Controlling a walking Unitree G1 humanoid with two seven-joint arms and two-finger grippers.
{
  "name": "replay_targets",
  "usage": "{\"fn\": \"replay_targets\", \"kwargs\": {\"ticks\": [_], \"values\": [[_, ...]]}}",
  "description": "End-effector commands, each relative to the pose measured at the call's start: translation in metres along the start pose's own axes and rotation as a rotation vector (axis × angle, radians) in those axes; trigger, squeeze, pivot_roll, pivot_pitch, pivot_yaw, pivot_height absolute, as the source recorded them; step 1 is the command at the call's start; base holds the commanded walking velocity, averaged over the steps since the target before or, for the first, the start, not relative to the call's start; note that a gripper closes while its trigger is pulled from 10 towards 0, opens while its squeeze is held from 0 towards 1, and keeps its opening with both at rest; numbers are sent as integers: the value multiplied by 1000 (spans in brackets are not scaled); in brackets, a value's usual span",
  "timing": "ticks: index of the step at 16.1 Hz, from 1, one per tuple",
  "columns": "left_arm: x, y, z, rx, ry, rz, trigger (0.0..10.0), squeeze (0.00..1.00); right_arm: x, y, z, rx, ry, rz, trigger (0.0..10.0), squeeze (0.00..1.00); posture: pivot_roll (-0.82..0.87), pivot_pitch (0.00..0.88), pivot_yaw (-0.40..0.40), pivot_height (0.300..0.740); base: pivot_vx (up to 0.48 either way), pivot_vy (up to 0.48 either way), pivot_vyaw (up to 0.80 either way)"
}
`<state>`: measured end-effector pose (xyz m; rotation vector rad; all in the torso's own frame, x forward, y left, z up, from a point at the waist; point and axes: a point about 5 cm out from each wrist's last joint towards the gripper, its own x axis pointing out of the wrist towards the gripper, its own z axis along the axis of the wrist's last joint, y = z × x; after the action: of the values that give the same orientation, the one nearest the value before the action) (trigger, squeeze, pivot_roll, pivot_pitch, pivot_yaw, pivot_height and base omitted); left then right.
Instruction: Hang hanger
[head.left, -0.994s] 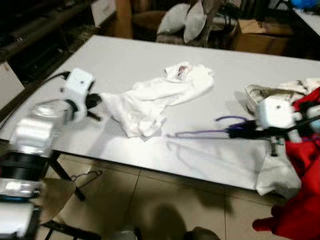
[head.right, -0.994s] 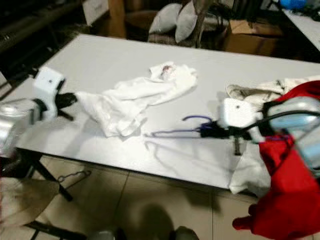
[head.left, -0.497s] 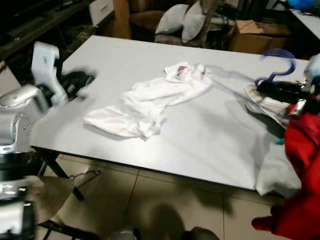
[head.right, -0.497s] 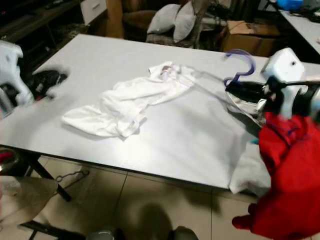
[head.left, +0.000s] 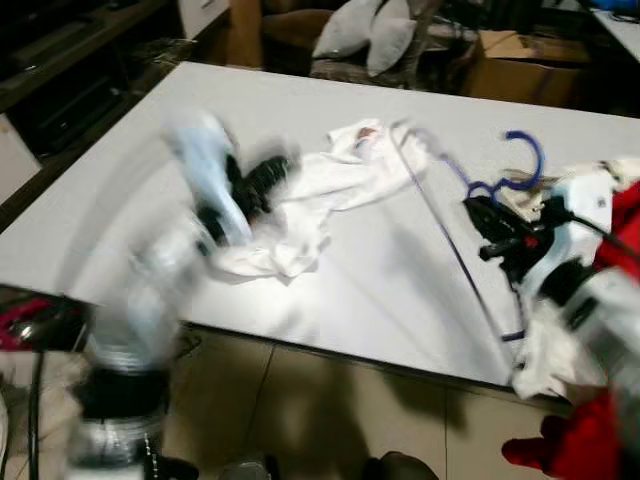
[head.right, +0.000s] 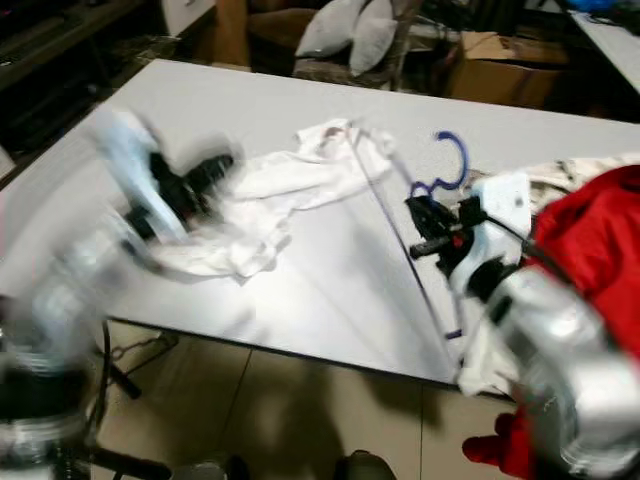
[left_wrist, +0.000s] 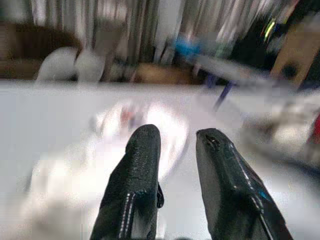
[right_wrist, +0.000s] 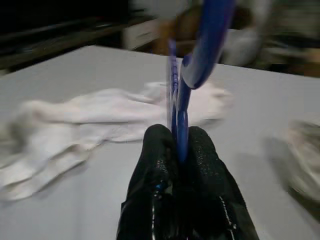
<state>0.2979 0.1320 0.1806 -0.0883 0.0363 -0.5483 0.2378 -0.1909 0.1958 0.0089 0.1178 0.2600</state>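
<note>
Pinching blue hanger (right_wrist: 181, 107) — right end effector (right_wrist: 181, 150) clenched; left end effector (left_wrist: 176, 150) slightly parted, empty.

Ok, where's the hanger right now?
The hanger is on the right, clamped in the right gripper above the table, beside the white shirt.

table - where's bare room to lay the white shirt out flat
The table is bare along its far edge behind the white shirt, and in the near middle between the shirt and the blue hanger. The right end is crowded: the right gripper holding the hanger, a pale cloth, a red garment. The left gripper hovers over the shirt.
</note>
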Motion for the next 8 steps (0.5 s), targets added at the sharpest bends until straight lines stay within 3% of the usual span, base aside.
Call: {"fn": "replay_targets", "kwargs": {"ticks": [1,4,6,7,8], "values": [[-2,5,-1,57,-14,79,10000,0,-7,-3,2,-25,-17,-112,10000,0,-132,0,19,740,0,0,0],[-7,7,-10,60,-6,151,10000,0,-12,4,-13,-62,55,-154,10000,0,-134,0,18,740,0,0,0],[-11,5,-9,66,-33,166,10000,0,-10,4,-6,-186,-33,-193,10000,0,-129,0,0,740,0,0,0],[-13,6,-11,62,-33,185,10000,0,-11,8,-9,-219,-9,-117,10000,0,-127,0,-4,740,0,-240,0],[-15,7,-11,72,-41,197,10000,0,-13,6,-7,-206,-48,-175,10000,0,-127,0,-4,740,0,-240,0]]}}
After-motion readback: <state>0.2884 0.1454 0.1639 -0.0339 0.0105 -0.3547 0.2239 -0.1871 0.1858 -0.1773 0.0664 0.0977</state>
